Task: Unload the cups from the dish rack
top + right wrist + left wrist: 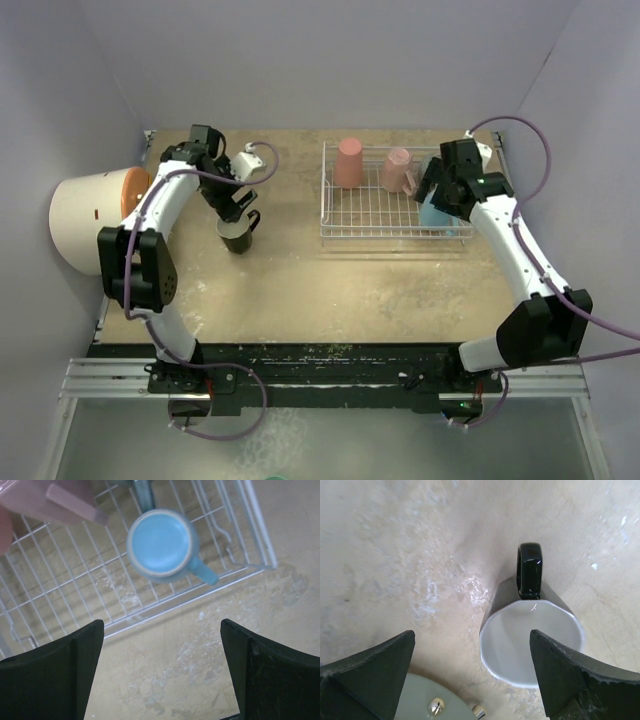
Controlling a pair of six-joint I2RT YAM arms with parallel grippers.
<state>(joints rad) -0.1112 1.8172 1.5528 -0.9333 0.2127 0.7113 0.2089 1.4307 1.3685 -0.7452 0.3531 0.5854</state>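
While left gripper (pixel 472 635) gapes empty above the black mug (pixel 530 642), right gripper (pixel 161 625) gapes too.

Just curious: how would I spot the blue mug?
Find the wire rack at the far right of the table. In its near right corner the blue mug stands upside down. Only it is light blue; the pink mug and salmon tumbler stand farther back.

Black mug (pixel 530 636), white inside; light blue mug (pixel 161 542); pale pink mug (pixel 398 168); salmon tumbler (pixel 348 163); white rack (pixel 372 212).
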